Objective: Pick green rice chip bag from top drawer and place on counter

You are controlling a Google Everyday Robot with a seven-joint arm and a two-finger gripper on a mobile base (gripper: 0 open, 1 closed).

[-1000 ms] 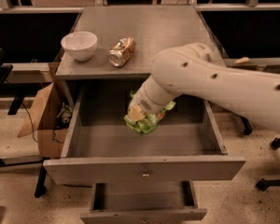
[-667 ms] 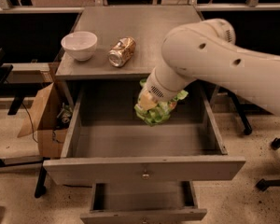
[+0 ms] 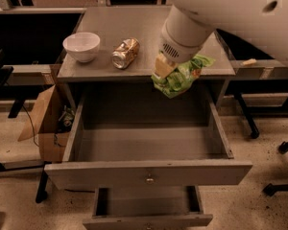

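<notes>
The green rice chip bag (image 3: 180, 78) hangs in the air in the camera view, held by my gripper (image 3: 167, 71), which is shut on its upper left part. The bag is at the height of the counter's front edge, above the back of the open top drawer (image 3: 149, 169). The drawer is pulled far out and nothing shows inside it. The counter (image 3: 134, 32) lies just behind the bag. My large white arm comes in from the upper right and hides the counter's right part.
A white bowl (image 3: 81, 46) and a dented gold can (image 3: 125, 52) sit on the counter's left half. A narrower lower drawer (image 3: 148, 210) is partly open below. A cardboard box (image 3: 45, 123) stands on the floor at left. Chair bases stand at right.
My gripper has lifted the green bag up out of the top drawer to the counter's front edge, moving up and slightly right. The drawer now shows nothing inside.
</notes>
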